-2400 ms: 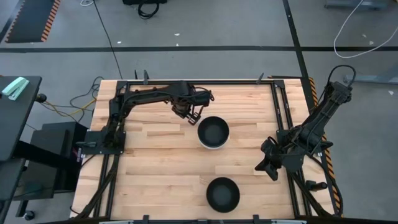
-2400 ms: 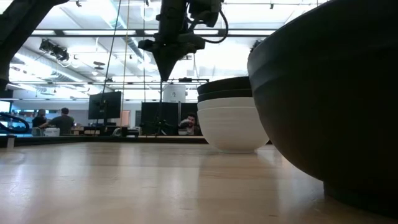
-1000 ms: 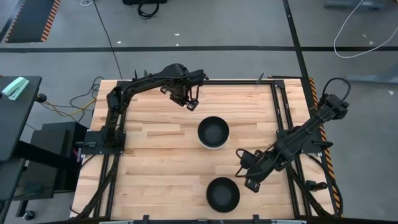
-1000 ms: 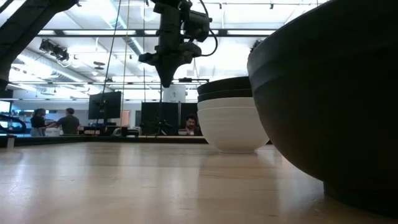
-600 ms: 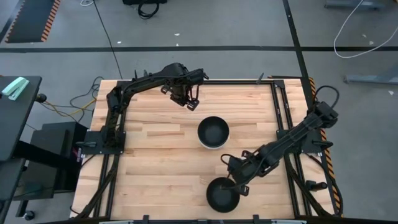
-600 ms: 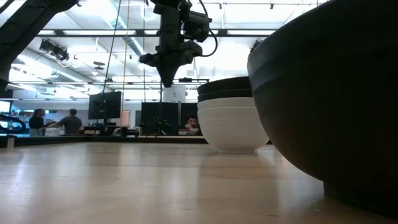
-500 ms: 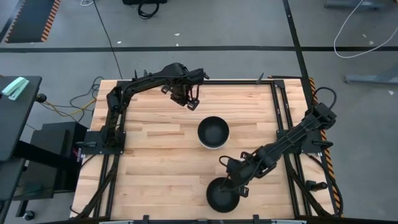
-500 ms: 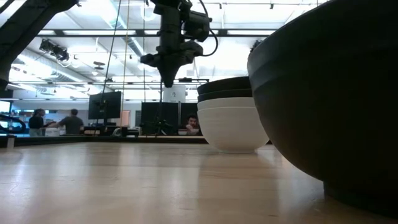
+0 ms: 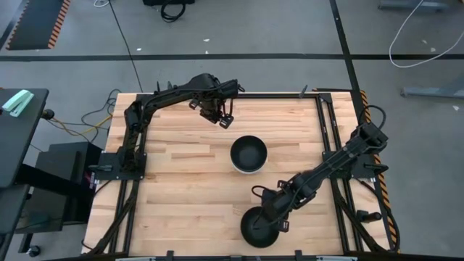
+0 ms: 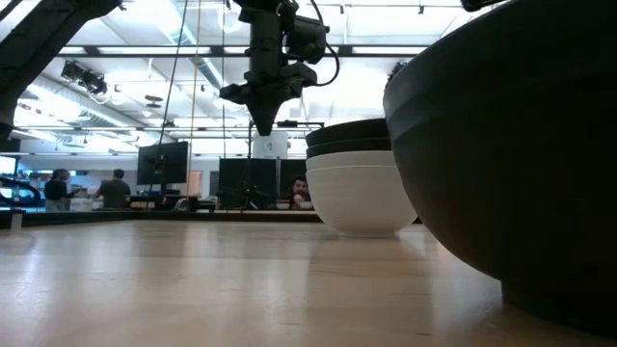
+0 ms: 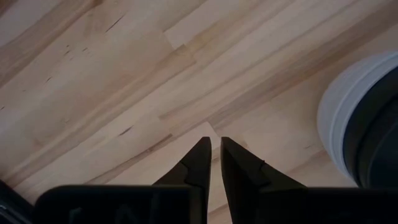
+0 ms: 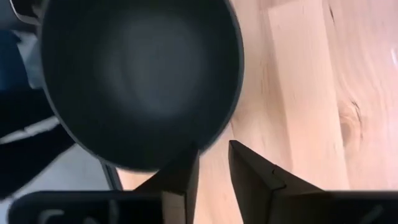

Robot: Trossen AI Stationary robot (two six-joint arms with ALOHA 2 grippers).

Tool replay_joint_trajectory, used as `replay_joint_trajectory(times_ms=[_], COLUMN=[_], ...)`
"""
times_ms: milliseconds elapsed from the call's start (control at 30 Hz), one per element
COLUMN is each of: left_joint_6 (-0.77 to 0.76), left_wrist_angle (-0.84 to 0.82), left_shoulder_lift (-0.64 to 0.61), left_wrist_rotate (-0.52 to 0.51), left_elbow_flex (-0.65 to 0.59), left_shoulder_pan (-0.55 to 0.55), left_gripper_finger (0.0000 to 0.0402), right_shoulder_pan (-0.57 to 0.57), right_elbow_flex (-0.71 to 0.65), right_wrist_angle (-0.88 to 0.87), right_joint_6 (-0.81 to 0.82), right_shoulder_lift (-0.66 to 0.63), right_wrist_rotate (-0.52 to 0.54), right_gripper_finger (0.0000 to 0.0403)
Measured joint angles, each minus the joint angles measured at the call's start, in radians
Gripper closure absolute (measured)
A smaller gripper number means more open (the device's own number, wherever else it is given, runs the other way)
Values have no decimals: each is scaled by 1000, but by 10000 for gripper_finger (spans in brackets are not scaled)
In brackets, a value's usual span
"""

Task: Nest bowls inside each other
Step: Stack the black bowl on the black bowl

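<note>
A single black bowl (image 9: 259, 227) sits near the table's (image 9: 181, 188) front edge, well apart from the stack of bowls (image 9: 249, 154) at the middle. My right gripper (image 9: 272, 215) is coming down above its rim, both fingers still clear of the bowl, a narrow gap between them. My left gripper (image 9: 222, 120), empty and nearly closed, hangs over the far side.
</note>
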Motion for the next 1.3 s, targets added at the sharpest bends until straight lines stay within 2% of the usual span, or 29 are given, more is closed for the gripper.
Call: replay_joint_trajectory(times_ms=[167, 500, 1000, 1133, 1300], left_joint_6=[0, 12, 26, 26, 27], left_wrist_angle=[4, 8, 27, 32, 35], left_shoulder_lift=[0, 0, 0, 0, 0], left_wrist_rotate=[0, 0, 0, -9, -34], left_elbow_flex=[0, 0, 0, 0, 0], left_shoulder_pan=[0, 0, 0, 0, -6], left_gripper_finger=[362, 359, 360, 366, 374], right_shoulder_pan=[-31, -88, -90, -89, -90], right_elbow_flex=[0, 0, 0, 0, 0], right_wrist_angle=[39, 58, 106, 105, 104], right_joint_6=[20, -15, -33, -34, -44], right_shoulder_lift=[9, 76, 170, 167, 163], right_wrist_rotate=[1, -16, -70, -70, -60], right_gripper_finger=[290, 290, 291, 301, 342])
